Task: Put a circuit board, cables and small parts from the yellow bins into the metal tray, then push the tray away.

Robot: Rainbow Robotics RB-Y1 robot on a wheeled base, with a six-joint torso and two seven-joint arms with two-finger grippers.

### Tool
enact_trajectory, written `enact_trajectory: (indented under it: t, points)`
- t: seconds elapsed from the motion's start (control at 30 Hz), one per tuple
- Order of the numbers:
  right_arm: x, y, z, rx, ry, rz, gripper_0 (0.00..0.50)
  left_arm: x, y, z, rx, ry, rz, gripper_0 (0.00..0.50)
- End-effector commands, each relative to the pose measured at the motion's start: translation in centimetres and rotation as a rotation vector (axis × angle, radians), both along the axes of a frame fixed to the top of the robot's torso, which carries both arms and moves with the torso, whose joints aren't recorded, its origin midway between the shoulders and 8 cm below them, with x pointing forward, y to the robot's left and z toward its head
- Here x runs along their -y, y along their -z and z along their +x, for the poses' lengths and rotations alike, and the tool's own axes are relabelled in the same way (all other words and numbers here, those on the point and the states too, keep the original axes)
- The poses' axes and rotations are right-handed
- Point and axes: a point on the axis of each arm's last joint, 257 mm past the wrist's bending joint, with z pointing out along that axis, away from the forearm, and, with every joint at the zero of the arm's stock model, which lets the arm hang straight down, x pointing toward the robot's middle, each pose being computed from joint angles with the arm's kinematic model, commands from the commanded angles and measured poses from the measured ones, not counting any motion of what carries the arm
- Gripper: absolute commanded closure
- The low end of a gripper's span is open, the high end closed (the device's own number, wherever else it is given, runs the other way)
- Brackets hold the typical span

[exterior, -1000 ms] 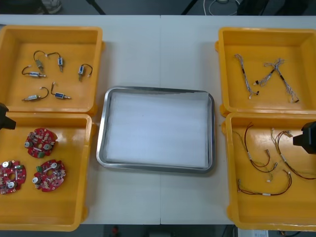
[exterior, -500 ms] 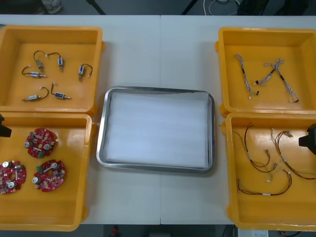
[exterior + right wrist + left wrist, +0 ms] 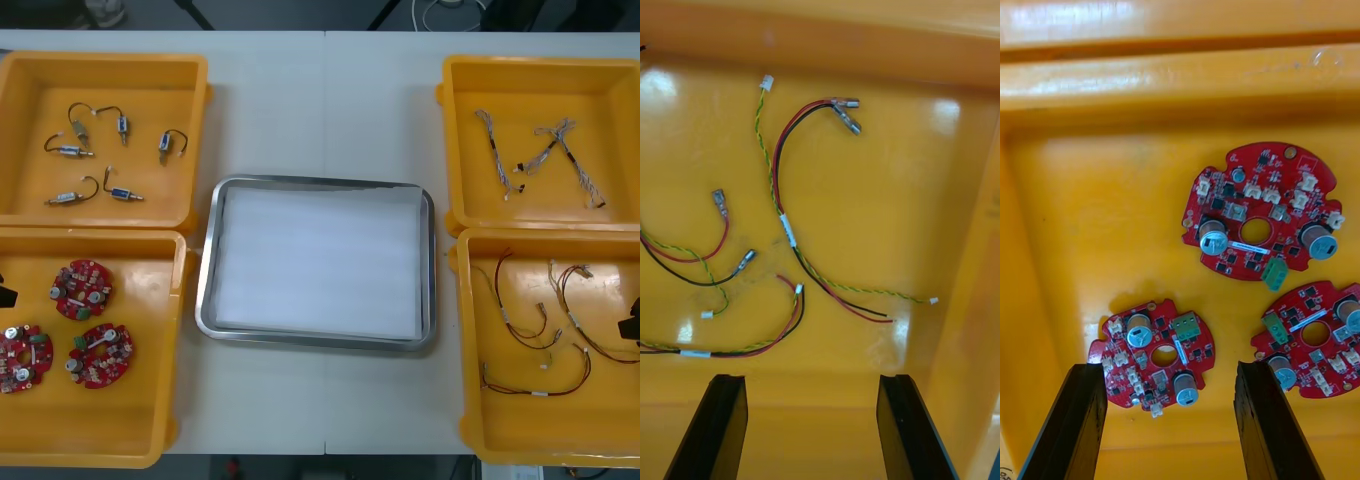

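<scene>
Three round red circuit boards [image 3: 82, 288] lie in the near left yellow bin [image 3: 150, 300]. My left gripper [image 3: 5, 295] shows as a dark tip at that bin's outer edge. In the left wrist view it [image 3: 1169, 371] is open above the boards [image 3: 1259, 212], holding nothing. Red and yellow cables [image 3: 540, 320] lie loose in the near right yellow bin [image 3: 470, 330]. My right gripper [image 3: 632, 326] sits at that bin's outer edge. It [image 3: 811, 379] is open above the cables [image 3: 790, 225], with nothing between its fingers. The metal tray [image 3: 315, 182], white inside, sits between the bins.
The far left yellow bin [image 3: 190, 120] holds several small metal parts [image 3: 100, 155] with black cables. The far right yellow bin [image 3: 450, 130] holds twisted blue and white cables [image 3: 540, 155]. Bare table lies beyond the tray and in front of it.
Both grippers have slid outward and toward the table's near side, so less of each shows in the front view. Nothing in the bins or tray has moved.
</scene>
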Motion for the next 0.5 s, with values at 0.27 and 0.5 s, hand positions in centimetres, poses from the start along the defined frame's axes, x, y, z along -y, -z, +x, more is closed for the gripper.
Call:
enact_trajectory:
  t: [0.27,0.5]
  points:
    - [1.2,3.1,1.9,0.014,-0.060,-0.027,0.000,-2.9,2.4,-0.2,-0.004,0.036,0.072,0.000]
    - [0.8,6.2,3.7,0.037,-0.086,-0.027,0.000,-3.2,3.9,-0.5,-0.023,0.041,0.104,0.000]
